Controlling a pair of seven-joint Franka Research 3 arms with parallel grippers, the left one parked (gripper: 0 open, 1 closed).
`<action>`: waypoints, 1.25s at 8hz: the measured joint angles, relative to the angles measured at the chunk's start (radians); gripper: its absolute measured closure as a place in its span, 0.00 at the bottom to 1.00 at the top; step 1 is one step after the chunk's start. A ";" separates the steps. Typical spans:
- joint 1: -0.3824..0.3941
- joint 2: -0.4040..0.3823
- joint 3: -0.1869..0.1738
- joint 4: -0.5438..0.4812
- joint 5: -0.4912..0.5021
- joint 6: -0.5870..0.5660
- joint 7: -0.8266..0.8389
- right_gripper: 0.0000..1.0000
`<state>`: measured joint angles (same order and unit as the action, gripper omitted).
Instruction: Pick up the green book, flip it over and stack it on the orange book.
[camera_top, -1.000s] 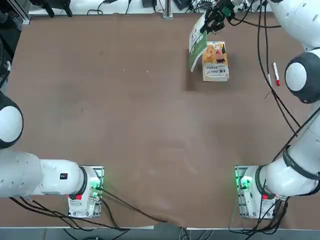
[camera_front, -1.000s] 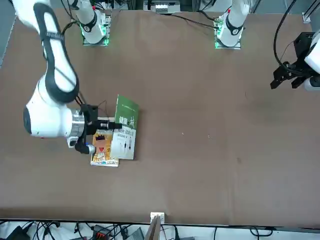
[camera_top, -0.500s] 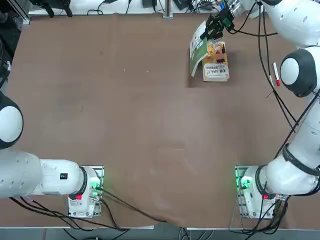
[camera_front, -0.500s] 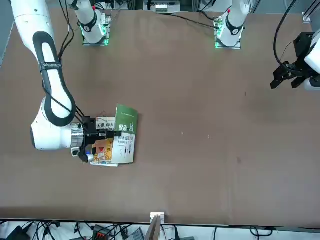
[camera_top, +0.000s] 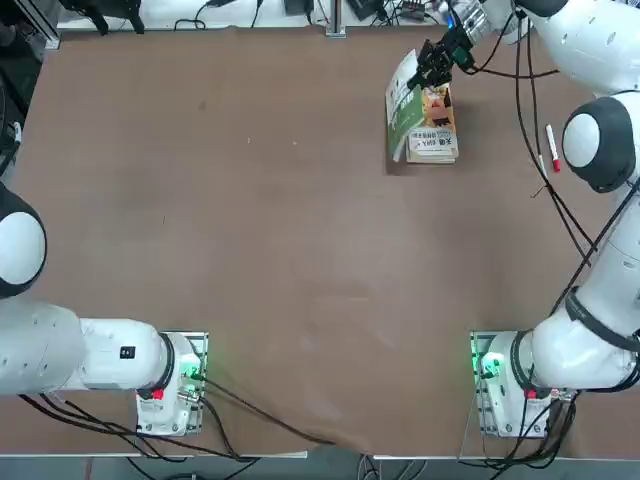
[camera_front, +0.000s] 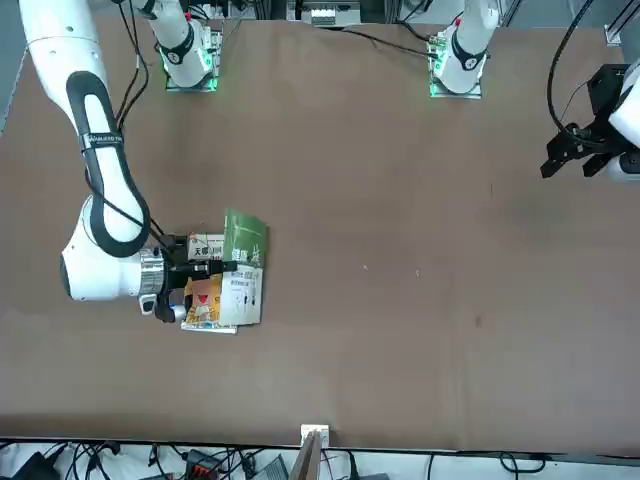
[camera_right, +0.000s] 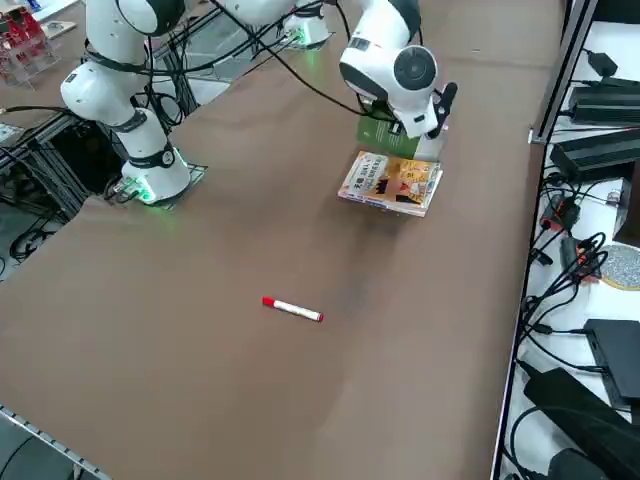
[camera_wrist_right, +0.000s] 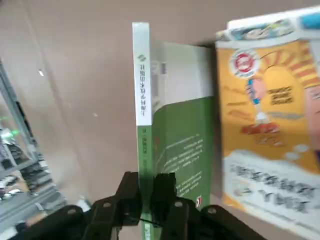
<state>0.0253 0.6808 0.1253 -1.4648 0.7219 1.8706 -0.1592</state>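
The green book (camera_top: 403, 108) is held on edge, leaning by the left side of the orange book (camera_top: 432, 125), which lies flat near the far right of the table. My right gripper (camera_top: 437, 62) is shut on the green book's far end, near the spine. In the right wrist view both fingers (camera_wrist_right: 131, 192) pinch the green book (camera_wrist_right: 175, 145) by its white-and-green spine, and the orange book (camera_wrist_right: 265, 130) lies beside it. From the front, the green book (camera_front: 243, 265) shows its half-white, half-green cover and overlaps the orange book (camera_front: 205, 300).
A red and white marker (camera_top: 551, 147) lies on the table to the right of the books, also seen as the marker (camera_right: 292, 309) from the side. The table's far edge with cables is just beyond the books.
The gripper has come down and moved slightly toward the orange book. The green book has dropped lower and leans closer over the orange book.
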 joint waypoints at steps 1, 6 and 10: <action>-0.005 0.001 0.000 -0.005 -0.026 0.010 -0.035 0.88; -0.038 -0.035 0.000 -0.078 -0.066 0.053 -0.125 0.88; -0.070 -0.083 -0.001 -0.167 -0.068 0.132 -0.126 0.88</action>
<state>-0.0445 0.5975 0.1244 -1.6321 0.6541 2.0027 -0.2852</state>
